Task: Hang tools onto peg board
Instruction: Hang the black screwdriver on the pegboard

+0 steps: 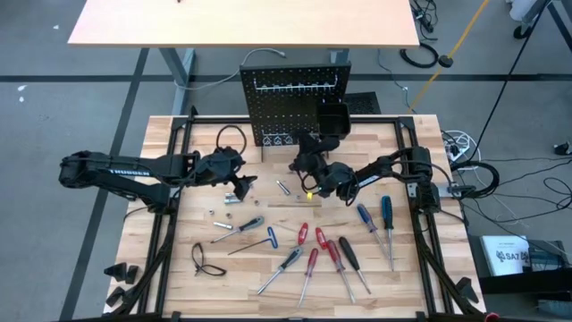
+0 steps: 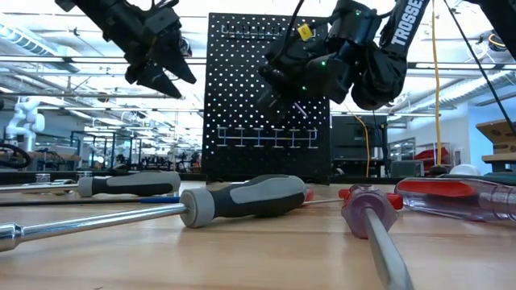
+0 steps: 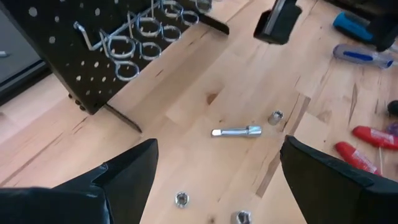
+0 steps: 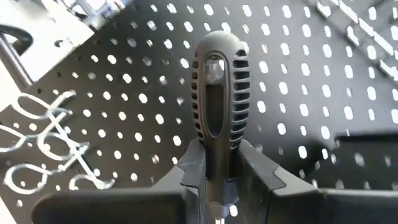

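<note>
Bench: your work surface is a pale wood bench (image 1: 197, 295) in an open workshop, with a second table beyond it.
Peg board: you have the black peg board (image 1: 277, 103) standing upright at the bench's far edge, silver hook rail (image 1: 295, 86) near its top, small black bin (image 1: 332, 119) on its right side.
Right end effector: your right end effector (image 4: 214, 186) is raised in front of the peg board, clamped on a grey-handled screwdriver (image 4: 217, 93) whose handle points upward.
Left end effector: your left end effector (image 3: 214, 180) hovers over the bench left of the board, fingers wide apart, nothing between them.
Below it: a silver bit (image 3: 236, 131) and small sockets (image 3: 181, 199) lie loose.
Remaining tools: screwdrivers with red (image 1: 334, 255), blue (image 1: 386, 213) and black (image 1: 349, 252) handles and a blue T-handle key (image 1: 271, 236) lie on the near bench.
</note>
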Robot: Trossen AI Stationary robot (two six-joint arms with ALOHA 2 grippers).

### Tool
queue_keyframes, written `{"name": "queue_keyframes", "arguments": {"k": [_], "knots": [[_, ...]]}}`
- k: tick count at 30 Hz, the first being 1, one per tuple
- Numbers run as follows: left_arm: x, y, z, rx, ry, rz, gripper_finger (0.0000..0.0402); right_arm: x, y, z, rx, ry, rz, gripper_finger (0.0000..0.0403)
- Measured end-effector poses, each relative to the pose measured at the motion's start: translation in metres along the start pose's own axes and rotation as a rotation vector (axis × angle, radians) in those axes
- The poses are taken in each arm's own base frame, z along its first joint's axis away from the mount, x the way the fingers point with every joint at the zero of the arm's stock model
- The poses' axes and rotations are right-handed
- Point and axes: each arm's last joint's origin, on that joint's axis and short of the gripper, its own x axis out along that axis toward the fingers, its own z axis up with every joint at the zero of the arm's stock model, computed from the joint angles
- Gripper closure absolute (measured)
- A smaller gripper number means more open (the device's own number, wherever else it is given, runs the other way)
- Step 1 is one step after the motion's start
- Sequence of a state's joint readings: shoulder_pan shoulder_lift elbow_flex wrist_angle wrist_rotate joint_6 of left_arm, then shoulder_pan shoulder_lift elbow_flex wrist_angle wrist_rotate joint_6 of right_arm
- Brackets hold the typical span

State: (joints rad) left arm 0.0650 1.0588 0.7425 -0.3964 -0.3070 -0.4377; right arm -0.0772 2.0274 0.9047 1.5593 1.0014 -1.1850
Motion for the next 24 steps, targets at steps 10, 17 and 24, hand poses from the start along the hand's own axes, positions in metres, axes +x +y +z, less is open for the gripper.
{"name": "queue_keyframes", "arguments": {"k": [10, 17, 24], "knots": [[0.001, 0.002, -0.004, 0.009, 0.017, 0.023, 0.0066, -0.004, 0.002, 0.003, -0.032, -0.017, 0.014, 0.0355], [0.004, 0.006, -0.014, 0.030, 0.076, 0.058, 0.0066, -0.004, 0.003, 0.002, -0.042, -0.015, 0.021, 0.0355], [0.004, 0.006, -0.013, 0.029, 0.053, 0.086, 0.0066, -0.004, 0.003, 0.002, -0.067, -0.018, 0.022, 0.0355]]}}
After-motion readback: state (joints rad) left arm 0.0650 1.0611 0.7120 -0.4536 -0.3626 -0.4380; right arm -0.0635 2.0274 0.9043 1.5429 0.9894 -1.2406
